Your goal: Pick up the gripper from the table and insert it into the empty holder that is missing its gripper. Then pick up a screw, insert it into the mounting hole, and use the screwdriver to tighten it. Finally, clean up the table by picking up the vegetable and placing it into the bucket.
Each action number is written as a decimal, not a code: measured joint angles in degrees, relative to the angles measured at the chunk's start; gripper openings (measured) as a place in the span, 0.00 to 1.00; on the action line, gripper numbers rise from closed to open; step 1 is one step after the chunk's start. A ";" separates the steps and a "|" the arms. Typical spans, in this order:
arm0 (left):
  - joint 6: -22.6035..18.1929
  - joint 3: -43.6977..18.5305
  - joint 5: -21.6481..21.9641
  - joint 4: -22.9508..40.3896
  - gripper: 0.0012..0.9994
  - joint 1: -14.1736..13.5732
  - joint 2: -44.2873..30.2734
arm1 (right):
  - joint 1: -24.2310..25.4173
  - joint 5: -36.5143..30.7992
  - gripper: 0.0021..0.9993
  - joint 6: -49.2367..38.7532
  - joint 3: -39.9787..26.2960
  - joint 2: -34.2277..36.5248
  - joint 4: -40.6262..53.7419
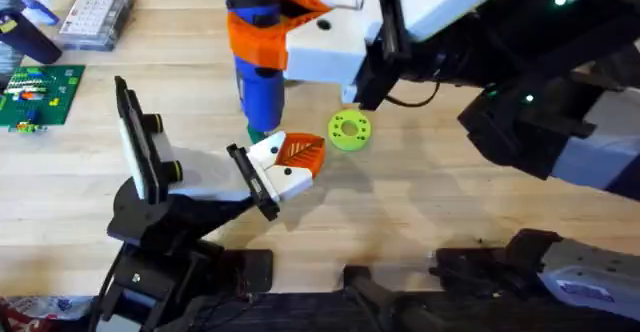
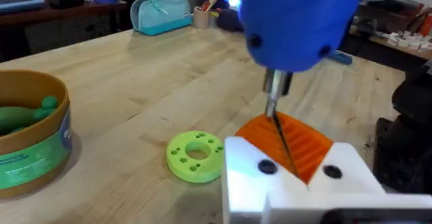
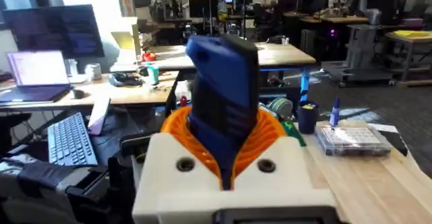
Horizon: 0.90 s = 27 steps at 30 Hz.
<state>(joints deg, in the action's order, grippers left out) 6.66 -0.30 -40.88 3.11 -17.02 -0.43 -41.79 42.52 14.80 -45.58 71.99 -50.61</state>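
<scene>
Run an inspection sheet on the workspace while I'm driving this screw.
surface: light wooden table, no spills seen
job's things: thick blue screwdriver upright, bit on small white gripper block with orange ribbed pad at white holder with black rail; green vegetable in tan bucket
clutter: lime-green holed disc, clear parts box, green circuit board
grippers: right gripper jaws shut on screwdriver
cables: black cable by right arm
surroundings: desks, monitors

1. The right gripper (image 1: 290, 22) has a white blocky body with orange ribbed pads (image 3: 270, 133).
2. Two dark screws sit in its white face.
3. The arms are black, with white housings and a black cable.
</scene>
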 joint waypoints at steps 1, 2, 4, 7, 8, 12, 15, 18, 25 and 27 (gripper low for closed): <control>0.00 0.00 0.00 0.00 0.01 0.00 0.00 | 0.16 0.00 0.04 0.14 0.00 -0.16 0.00; 0.00 0.00 0.00 0.00 0.01 0.00 0.00 | 0.37 0.02 0.04 0.22 0.00 -0.25 -0.02; 0.00 0.00 0.00 0.00 0.01 0.00 0.00 | 0.81 0.09 0.04 0.42 0.00 -0.25 0.04; 0.00 0.00 0.00 0.00 0.01 0.00 0.00 | 2.88 0.46 0.04 0.49 0.00 -0.27 1.43; 0.00 0.00 0.00 0.00 0.01 0.00 0.00 | 4.17 0.55 0.04 0.49 0.00 -0.27 2.29; 0.00 0.00 0.00 0.00 0.01 0.00 0.00 | 10.87 0.44 0.04 0.68 0.00 -0.25 6.43; 0.00 0.00 0.00 0.00 0.01 0.00 0.00 | 16.12 0.20 0.04 0.66 0.02 -0.25 10.67; 0.00 0.00 0.00 0.00 0.01 0.00 0.02 | 20.66 -0.09 0.04 0.70 0.02 -0.25 14.93; 0.00 0.00 0.00 0.00 0.01 0.00 0.00 | 27.14 -1.12 0.04 0.66 0.02 -0.25 24.71; 0.00 0.00 0.00 0.00 0.01 0.00 0.00 | 28.47 -1.78 0.04 0.66 0.04 -0.25 27.90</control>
<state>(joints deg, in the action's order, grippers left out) 6.66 -0.30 -40.88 3.11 -17.02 -0.43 -13.31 40.74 15.47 -45.54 71.75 -22.71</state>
